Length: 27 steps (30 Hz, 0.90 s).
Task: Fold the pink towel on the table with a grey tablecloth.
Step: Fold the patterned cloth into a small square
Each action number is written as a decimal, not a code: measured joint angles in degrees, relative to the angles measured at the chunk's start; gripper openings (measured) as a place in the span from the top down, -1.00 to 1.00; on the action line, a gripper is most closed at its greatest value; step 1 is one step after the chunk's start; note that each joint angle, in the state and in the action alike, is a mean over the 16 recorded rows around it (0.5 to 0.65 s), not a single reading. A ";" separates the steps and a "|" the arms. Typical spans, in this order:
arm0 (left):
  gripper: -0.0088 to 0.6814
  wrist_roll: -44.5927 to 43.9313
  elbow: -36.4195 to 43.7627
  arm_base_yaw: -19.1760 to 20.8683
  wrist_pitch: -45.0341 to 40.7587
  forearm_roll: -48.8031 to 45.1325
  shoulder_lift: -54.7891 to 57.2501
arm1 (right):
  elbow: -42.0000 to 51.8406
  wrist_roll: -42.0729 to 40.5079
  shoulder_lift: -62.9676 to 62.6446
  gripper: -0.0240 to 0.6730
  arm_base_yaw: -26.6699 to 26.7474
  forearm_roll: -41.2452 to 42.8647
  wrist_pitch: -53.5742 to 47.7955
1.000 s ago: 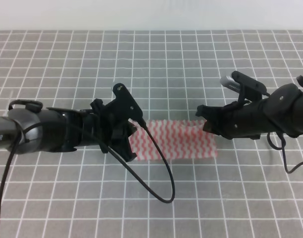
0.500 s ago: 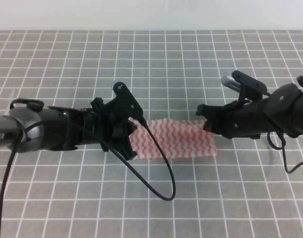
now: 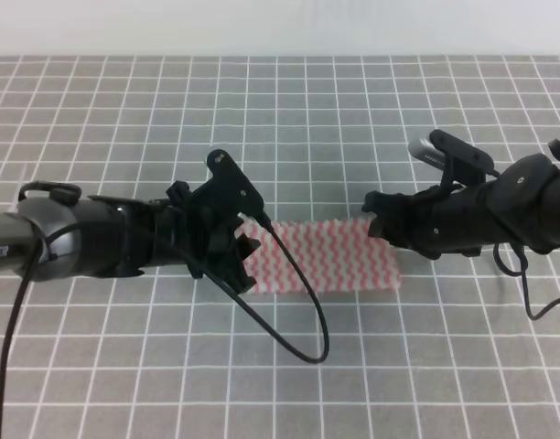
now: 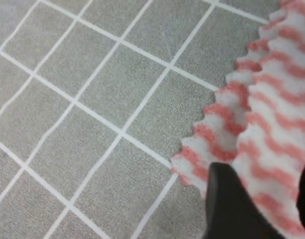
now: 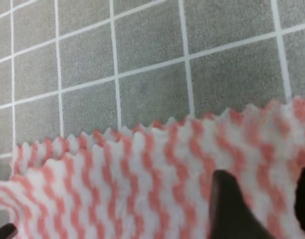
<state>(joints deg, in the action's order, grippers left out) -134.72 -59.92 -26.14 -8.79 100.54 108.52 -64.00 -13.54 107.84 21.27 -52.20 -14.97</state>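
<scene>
towel (image 3: 321, 256) folded strip (two layers) | left gripper (image 3: 246, 253) at towel's left end, jaws apart | right gripper (image 3: 379, 224) at towel's right end, jaws apart

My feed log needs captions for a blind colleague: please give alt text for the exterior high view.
A pink towel, folded into a strip, lies on the table with a grey tablecloth. The left gripper is at its left end and the right gripper at its top right corner. A black cable loops in front.
</scene>
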 joint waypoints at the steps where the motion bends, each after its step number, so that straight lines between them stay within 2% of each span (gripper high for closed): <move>1: 0.90 0.40 -0.11 -0.01 0.09 0.00 -0.30 | -0.17 -0.01 0.00 0.86 0.00 -0.02 0.04; 5: 0.89 4.29 -0.59 -0.02 1.24 0.17 -1.74 | -1.50 -0.07 -0.04 0.85 -0.01 0.70 -1.04; 19: 0.96 27.58 -0.95 -0.01 5.91 -0.15 -8.68 | -6.87 -0.10 0.04 0.92 -0.06 9.13 -12.01; 27: 0.97 31.47 -0.05 -0.01 1.36 -0.22 -5.89 | -7.35 -0.04 -0.04 0.93 -0.06 11.02 -17.72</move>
<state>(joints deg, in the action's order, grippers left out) -103.25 -59.98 -26.15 -7.43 100.31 102.63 -71.34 -13.59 107.80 21.20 -41.17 -32.68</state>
